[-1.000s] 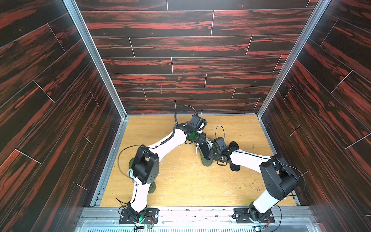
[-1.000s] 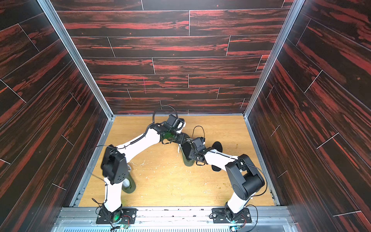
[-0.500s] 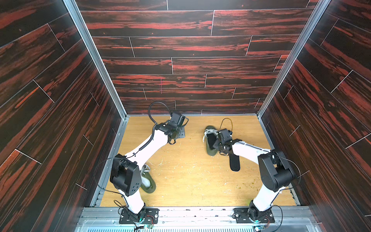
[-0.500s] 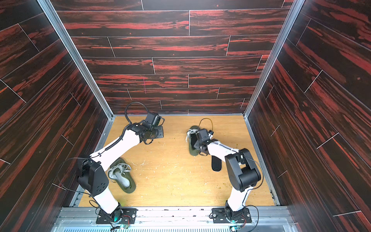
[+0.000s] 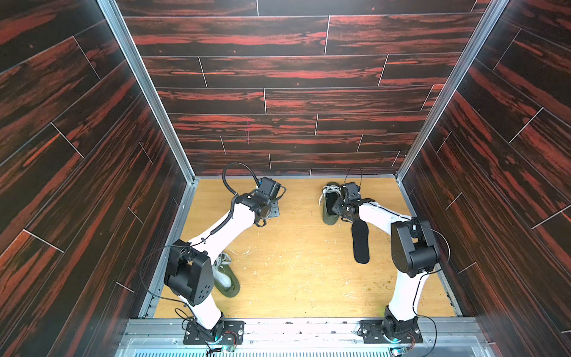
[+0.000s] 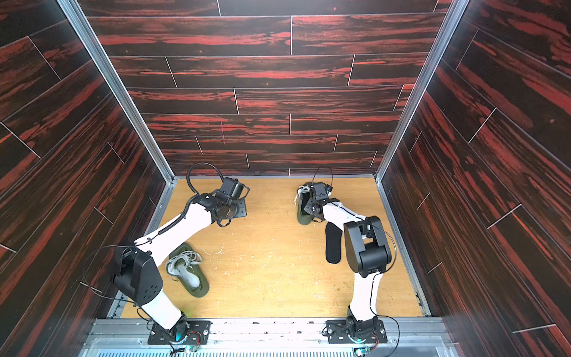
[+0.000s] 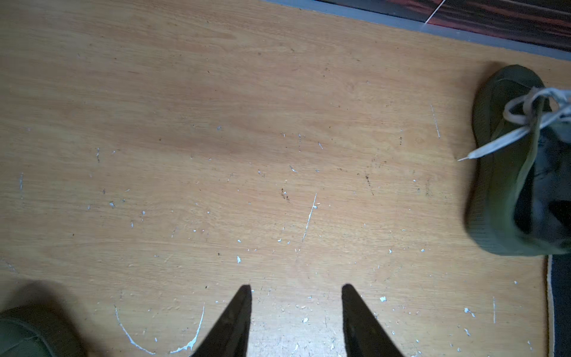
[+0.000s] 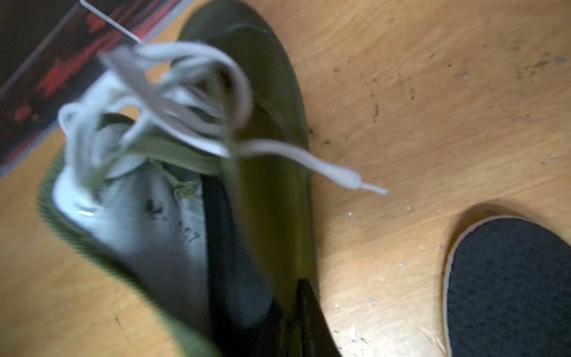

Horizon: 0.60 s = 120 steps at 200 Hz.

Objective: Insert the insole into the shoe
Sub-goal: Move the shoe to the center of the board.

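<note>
Two olive shoes, one black insole, two hands. The right hand [image 5: 334,206] sits at one shoe [image 5: 327,216], a finger [image 8: 309,309] against its outer wall; whether it grips, I cannot tell. The insole [image 5: 360,241] lies flat on the surface [image 5: 296,262] just to the near side of that hand, outside the shoe. The left hand [image 7: 296,289] is spread and empty, with the other shoe [image 6: 188,272] well to the near side of it.
</note>
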Available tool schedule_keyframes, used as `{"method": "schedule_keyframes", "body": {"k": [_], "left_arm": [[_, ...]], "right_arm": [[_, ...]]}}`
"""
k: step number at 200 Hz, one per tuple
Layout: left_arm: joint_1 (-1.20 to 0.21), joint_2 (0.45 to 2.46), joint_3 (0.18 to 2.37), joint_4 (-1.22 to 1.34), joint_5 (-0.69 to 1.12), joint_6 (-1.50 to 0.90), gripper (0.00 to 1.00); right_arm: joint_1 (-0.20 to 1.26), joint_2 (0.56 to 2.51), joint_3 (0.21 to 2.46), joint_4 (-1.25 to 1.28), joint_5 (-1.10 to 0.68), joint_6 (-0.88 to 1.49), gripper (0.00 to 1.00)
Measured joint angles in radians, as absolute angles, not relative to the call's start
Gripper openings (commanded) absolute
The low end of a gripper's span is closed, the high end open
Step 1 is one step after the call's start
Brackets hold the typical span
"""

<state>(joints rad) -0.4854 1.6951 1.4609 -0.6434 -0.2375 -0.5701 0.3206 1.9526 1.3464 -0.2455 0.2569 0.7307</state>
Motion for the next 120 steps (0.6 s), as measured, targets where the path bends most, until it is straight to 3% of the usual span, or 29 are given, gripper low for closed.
{"method": "schedule_keyframes", "body": {"k": [75, 120], "left_arm": [[-0.462, 1.673, 1.457, -0.692, -0.313, -0.598, 0.50], [-0.458, 1.628, 1.455, -0.801, -0.330, -0.620, 0.51]], "right_arm": [[0.321, 1.952, 1.352, -0.248, 0.221, 0.630, 0.42], [0.326, 1.748, 1.296, -0.268, 0.164, 0.548, 0.50]]}}
